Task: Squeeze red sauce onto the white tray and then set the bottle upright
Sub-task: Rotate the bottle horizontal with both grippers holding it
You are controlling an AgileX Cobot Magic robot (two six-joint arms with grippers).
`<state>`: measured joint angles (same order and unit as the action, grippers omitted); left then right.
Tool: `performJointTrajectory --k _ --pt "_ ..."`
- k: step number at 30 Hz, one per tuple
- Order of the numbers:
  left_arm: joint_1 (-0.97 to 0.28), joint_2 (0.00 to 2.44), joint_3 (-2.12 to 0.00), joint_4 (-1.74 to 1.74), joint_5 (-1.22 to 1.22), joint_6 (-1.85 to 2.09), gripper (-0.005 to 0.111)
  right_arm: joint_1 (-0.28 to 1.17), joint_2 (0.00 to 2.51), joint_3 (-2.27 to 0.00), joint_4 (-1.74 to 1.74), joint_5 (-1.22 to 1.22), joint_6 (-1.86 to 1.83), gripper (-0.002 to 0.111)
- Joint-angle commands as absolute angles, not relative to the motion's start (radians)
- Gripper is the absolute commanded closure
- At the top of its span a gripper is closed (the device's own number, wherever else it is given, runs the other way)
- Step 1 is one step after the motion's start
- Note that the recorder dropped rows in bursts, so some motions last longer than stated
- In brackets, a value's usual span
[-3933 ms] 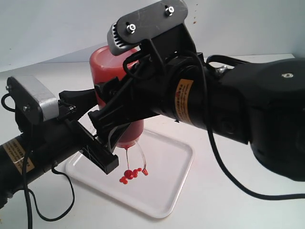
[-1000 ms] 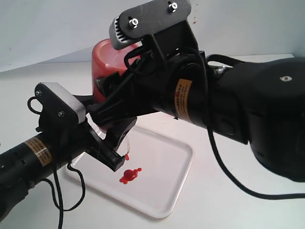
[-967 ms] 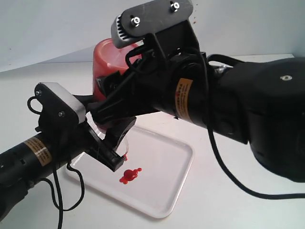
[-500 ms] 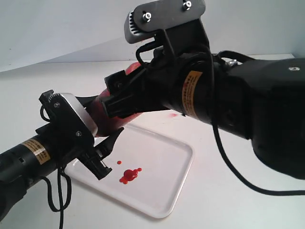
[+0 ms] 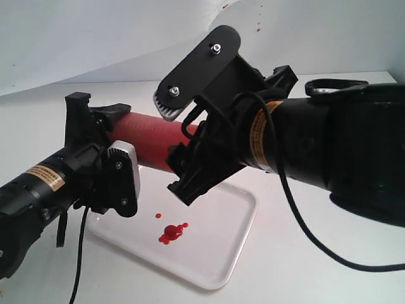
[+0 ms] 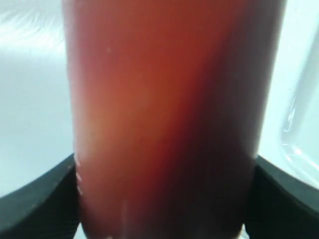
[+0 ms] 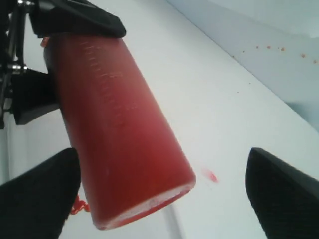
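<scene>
White table point(image 5: 285, 285) fills the lower frame of the exterior view. The pale backdrop point(image 5: 95, 38) behind it carries a few red specks point(image 5: 259, 28) at upper centre. The white tray point(image 5: 218, 215) lies at lower centre, with the red sauce point(image 5: 172, 232) pooled on it and small droplets beside. The left arm's grey camera housing point(image 5: 124, 178) covers the tray's left edge. The right arm's black bracket point(image 5: 196, 73) and wrist hide the bottle's right end.

The bottle point(image 5: 147, 139) is held above the tray, clear of it. Its long axis is close to level, running from middle left slightly down toward centre. The left gripper point(image 6: 162, 196) pinches it, with a black finger point(image 6: 37, 201) pressed to each side. The right gripper point(image 7: 162, 162) is spread wide; the bottle's flat base lies between its fingers point(image 7: 281, 194) and is seen at a slant by that wrist camera. The nozzle end is out of sight behind the left gripper. A faint pink smear point(image 7: 210, 175) marks the table.
</scene>
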<state>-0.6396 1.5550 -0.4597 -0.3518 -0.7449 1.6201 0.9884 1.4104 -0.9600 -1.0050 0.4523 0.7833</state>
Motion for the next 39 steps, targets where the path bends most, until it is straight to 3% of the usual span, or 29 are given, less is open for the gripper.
performJointTrajectory --k 1,12,16,28,34,36,39 --pt "-0.638 1.535 -0.487 -0.358 -0.874 1.709 0.107 0.987 1.416 -0.968 -1.006 0.402 0.703 0.026" --pt "-0.656 1.524 -0.520 -0.307 -0.895 1.868 0.107 0.987 1.555 -0.968 -1.360 0.354 0.790 0.026" --pt "-0.693 1.524 -0.529 -0.334 -0.882 1.911 0.107 0.987 1.579 -0.968 -1.559 0.477 1.052 0.026" --pt "-0.702 1.524 -0.529 -0.331 -0.884 1.920 0.106 0.858 1.579 -1.055 -1.448 0.160 1.125 0.026" --pt "-0.702 1.524 -0.529 -0.335 -0.884 1.914 0.106 0.858 1.579 -1.055 -1.449 0.174 1.123 0.027" --pt "-0.702 1.524 -0.529 -0.335 -0.884 1.909 0.106 0.858 1.579 -1.055 -1.446 0.176 1.123 0.030" --pt "-0.702 1.524 -0.529 -0.337 -0.884 1.909 0.106 0.858 1.579 -1.055 -1.446 0.176 1.123 0.044"
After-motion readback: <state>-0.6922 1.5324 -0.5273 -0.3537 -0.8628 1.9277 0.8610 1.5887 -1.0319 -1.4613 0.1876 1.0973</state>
